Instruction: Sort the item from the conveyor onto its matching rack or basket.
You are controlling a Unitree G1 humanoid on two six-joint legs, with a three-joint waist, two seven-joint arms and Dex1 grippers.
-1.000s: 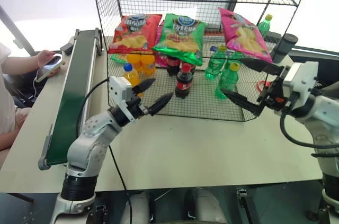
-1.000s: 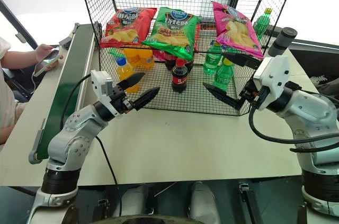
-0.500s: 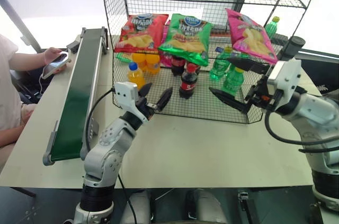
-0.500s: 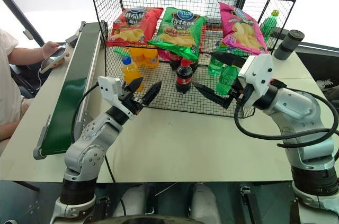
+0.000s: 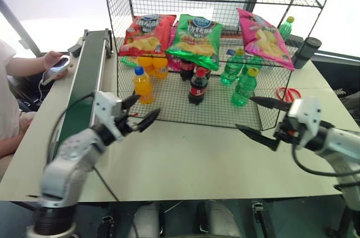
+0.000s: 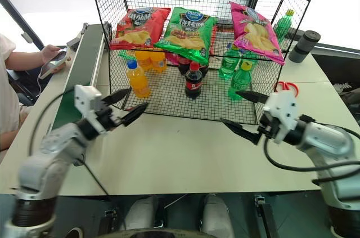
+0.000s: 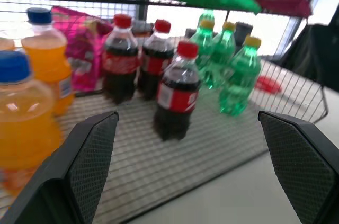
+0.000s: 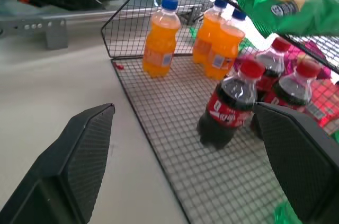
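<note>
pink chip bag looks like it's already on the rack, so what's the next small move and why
Probably just wait near the conveyor. The pink chip bag lies on the rack shelf beside the green bag, the belt shows no item, and both the left gripper and right gripper are open and hold nothing.

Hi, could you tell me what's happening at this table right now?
The robot is sorting snacks from a conveyor onto a black wire rack. The pink chip bag already lies on the rack's middle shelf, beside a green bag and a red bag. Both the left hand and the right hand are open, holding nothing, in front of the rack. A person beside the conveyor holds a phone.
</note>
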